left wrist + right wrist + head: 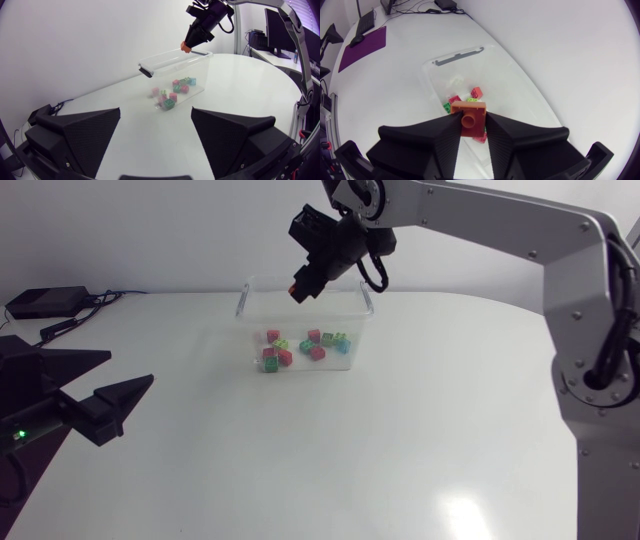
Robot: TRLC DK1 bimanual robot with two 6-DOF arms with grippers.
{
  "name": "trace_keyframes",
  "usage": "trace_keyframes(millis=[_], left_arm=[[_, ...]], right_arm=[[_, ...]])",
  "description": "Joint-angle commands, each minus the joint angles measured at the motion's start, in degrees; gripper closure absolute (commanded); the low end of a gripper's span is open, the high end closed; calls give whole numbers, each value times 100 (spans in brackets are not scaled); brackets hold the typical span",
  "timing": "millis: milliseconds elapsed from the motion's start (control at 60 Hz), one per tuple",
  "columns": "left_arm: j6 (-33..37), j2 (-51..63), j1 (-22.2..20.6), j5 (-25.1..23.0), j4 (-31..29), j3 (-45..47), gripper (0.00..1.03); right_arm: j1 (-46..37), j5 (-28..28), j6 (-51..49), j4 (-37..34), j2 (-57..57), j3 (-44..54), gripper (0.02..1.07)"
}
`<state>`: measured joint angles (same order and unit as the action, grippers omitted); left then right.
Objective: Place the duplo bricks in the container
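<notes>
A clear plastic container (245, 300) stands at the table's back middle, with several red, green and blue duplo bricks (305, 348) lying on its floor. My right gripper (303, 285) hangs above the container's opening, shut on an orange brick (298, 288). In the right wrist view the orange brick (470, 115) sits stud-outward between the fingers, over the container (457, 56) and its bricks (476, 92). The left wrist view shows that brick (184, 48) above the container (170, 62). My left gripper (155, 112) stands open and empty at the table's left (130, 368), well apart from the container.
A black box with cables (45, 302) lies at the table's back left corner. White tabletop stretches between my left gripper and the container, and across the front and right side.
</notes>
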<state>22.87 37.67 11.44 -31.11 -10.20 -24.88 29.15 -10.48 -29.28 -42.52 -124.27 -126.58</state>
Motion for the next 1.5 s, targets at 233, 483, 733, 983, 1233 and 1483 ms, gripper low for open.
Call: trace_keyframes(millis=[233, 483, 733, 983, 1233, 1483], left_arm=[[-29, -120, -46, 9, -123, 124, 4], [-20, -146, -37, 18, -246, 80, 4], [-29, -322, -10, 18, -316, 89, 4], [-72, -498, 130, 70, -228, 212, 4], [-239, -621, 121, 308, 141, 388, 4], [-336, -752, 86, 589, 325, 511, 4]], right_arm=[[-269, 37, 309, -476, -722, -1176, 11], [-357, 20, 361, -784, -317, -903, 11], [-550, 257, 502, -28, 1054, 995, 11], [-761, 670, 704, 1343, 2565, 3509, 9], [-1183, 995, 906, 2336, 3963, 5416, 8], [-1772, 1127, 1100, 2670, 5123, 6656, 7]])
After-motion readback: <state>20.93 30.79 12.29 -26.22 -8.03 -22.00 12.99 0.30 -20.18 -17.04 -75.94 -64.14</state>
